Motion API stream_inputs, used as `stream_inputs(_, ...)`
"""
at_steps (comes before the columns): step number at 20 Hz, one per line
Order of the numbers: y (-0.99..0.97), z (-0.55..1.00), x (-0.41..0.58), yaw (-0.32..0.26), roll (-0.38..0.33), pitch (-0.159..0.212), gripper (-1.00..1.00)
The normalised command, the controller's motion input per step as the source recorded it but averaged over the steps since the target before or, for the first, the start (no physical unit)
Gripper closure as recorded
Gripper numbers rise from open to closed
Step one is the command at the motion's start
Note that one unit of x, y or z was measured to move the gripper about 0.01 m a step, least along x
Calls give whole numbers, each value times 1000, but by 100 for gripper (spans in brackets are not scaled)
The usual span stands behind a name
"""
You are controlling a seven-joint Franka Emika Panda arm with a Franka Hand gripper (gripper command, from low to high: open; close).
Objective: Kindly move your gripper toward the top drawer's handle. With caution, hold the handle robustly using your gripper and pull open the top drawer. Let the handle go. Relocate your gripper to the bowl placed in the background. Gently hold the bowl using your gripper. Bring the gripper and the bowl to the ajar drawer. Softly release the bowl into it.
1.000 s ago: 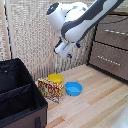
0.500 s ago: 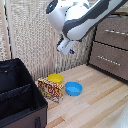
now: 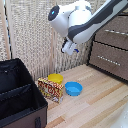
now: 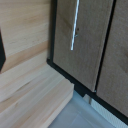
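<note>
the gripper (image 3: 70,49) hangs in the air, well above the floor (image 3: 100,100). its fingers are apart. the top drawer (image 3: 116,24) is shut, at the exterior view's right. the wrist view shows a silver handle (image 4: 75,25). the yellow bowl (image 3: 55,78) sits between the box (image 3: 50,90) and the blue bowl (image 3: 73,89).

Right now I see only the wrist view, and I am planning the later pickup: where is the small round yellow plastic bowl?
Observer: The yellow bowl sits on the wooden floor, just behind a patterned cardboard box.
Operator: Anything crowding it?
Observer: A round light-blue bowl lies close by, toward the exterior view's right; I cannot tell if they touch.
Operator: And the pincer?
Observer: The pincer hangs in the air above both bowls.
</note>
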Motion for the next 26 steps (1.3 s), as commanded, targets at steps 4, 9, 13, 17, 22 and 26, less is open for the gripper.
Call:
stream_inputs(4,-311,0,-4,126,-303,-63,-100)
stream_inputs(9,-517,81,-7,78,-247,-69,-100)
stream_inputs(13,-829,276,-1,3,-162,-55,-100)
stream_inputs(17,-860,301,0,0,-146,-51,-100)
stream_inputs(22,-853,314,0,1,-144,-63,-100)
stream_inputs(26,-856,305,-11,2,-146,-65,-100)
